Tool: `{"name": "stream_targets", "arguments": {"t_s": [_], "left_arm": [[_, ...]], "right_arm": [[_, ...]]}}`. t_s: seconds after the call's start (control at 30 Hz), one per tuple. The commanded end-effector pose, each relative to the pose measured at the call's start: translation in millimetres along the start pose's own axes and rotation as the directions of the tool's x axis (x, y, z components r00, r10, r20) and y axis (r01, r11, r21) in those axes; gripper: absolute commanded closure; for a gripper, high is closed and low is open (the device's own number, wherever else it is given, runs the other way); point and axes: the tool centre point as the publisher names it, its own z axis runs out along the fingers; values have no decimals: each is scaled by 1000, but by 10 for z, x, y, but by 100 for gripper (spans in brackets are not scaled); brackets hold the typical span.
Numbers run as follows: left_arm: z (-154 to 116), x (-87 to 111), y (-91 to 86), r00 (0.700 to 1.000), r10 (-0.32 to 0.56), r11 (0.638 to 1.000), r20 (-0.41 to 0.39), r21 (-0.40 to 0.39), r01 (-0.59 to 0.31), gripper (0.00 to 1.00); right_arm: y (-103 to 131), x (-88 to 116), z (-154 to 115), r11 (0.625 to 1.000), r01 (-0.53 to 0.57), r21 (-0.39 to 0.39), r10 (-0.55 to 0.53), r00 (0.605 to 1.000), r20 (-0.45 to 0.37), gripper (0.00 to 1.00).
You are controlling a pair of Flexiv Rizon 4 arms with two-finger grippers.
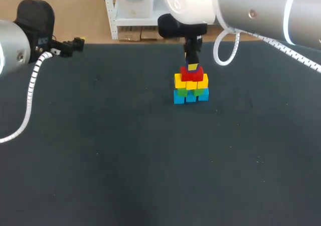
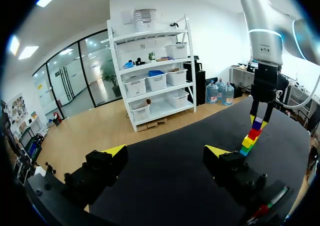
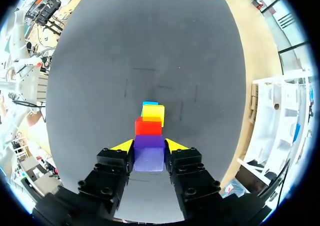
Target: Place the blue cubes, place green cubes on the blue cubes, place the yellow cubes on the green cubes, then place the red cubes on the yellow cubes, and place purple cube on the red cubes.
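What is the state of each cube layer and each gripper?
Right gripper: opening around purple cube
Purple cube: resting on red cubes
Left gripper: open, empty
Red cubes: stacked on yellow cubes
Yellow cubes: stacked on green cubes
Green cubes: stacked on blue cubes
Blue cubes: bottom layer

One item outside the task is noted: the table [image 1: 100,151]. Its top is a dark, near-black matte covering, uniform in tone and lying flat, with no folds seen. The far edge [image 1: 130,43] runs straight across the head view. Toward the near side from that edge, a few small pale specks [image 1: 258,161] lie scattered on the covering; what they are cannot be told. In the right wrist view, faint thin line marks [image 3: 144,68], some running along the far edge and some square to it, show on the surface around the table's middle. They appear flush with the covering.
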Motion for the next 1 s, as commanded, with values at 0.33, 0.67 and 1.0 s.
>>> {"name": "stream_targets", "arguments": {"t_s": [0.33, 0.67, 1.0], "left_arm": [[-7, -5, 19, 1000, 2, 1000, -4, 8, -2, 0], [-7, -5, 19, 1000, 2, 1000, -4, 8, -2, 0], [-7, -5, 19, 1000, 2, 1000, -4, 8, -2, 0]], "right_arm": [[38, -2, -43, 1000, 12, 29, -13, 1000, 16, 0], [30, 95, -231, 992, 1, 126, -7, 999, 53, 0], [30, 95, -231, 992, 1, 126, -7, 999, 53, 0]]}}
